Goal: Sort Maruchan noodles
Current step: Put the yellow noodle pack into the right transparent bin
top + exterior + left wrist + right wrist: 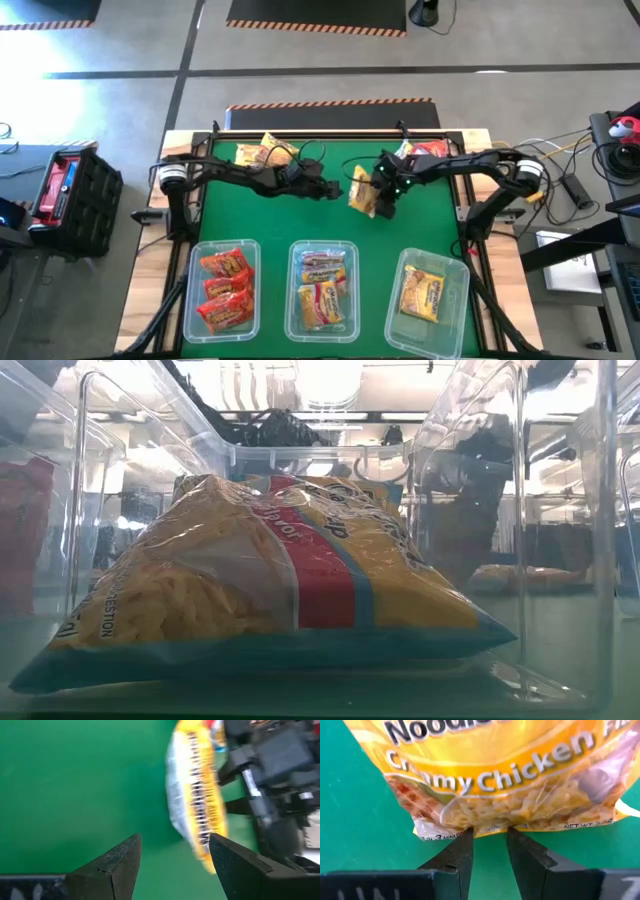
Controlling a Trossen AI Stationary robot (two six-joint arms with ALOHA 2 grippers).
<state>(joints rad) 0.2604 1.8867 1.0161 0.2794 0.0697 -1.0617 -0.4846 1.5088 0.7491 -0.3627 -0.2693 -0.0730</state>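
One yellow packet [495, 775] clamped by edge in my right fingers [489, 845], down on mid green table [260, 215]; label reads "Creamy Chicken", "Noodle". Left fingers [172, 862] apart, empty, facing packet close by. Both arms reach inward. Three clear tubs [187, 300] at near edge: red packets left, yellow-pink middle, one yellow right. Few packets [262, 152] at far edge.

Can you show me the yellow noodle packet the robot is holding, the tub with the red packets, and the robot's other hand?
yellow noodle packet [490, 775], right wrist view, its printed front.
tub with red packets [190, 300], high view, its left wall.
left gripper [172, 865], left wrist view, between its open fingertips.
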